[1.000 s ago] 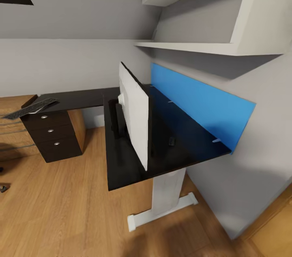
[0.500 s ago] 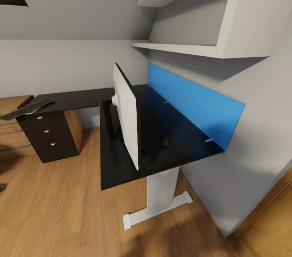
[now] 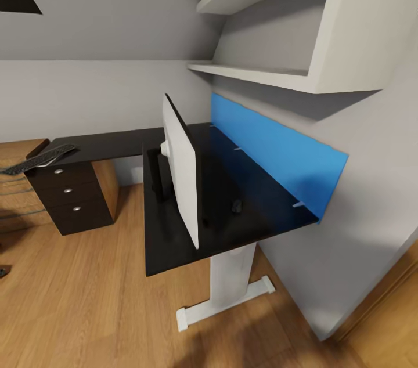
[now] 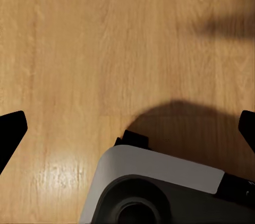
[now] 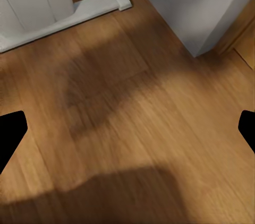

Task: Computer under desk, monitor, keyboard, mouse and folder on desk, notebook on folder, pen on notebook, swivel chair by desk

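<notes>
Head view: the desk (image 3: pixel 174 240) stands against the wall, the monitor (image 3: pixel 181 173) upright on it with its white back toward us, edge-on. The mouse (image 3: pixel 236 205) lies on the black top beyond the screen, near the blue wall panel (image 3: pixel 273 156). The keyboard (image 3: pixel 36 159) rests on the far wing above the drawer unit (image 3: pixel 72 197). Since half a second ago the whole picture has barely shifted, so the camera is almost steady.

Left wrist view: the left gripper (image 4: pixel 127 128) points down at the wood floor (image 4: pixel 79 49), fingertips spread wide, holding nothing, over the robot's base (image 4: pixel 159 187).

Right wrist view: the right gripper (image 5: pixel 127 128) hangs likewise, jaws wide apart, above floor near the desk's white foot (image 5: pixel 79 9). No readable writing anywhere.
</notes>
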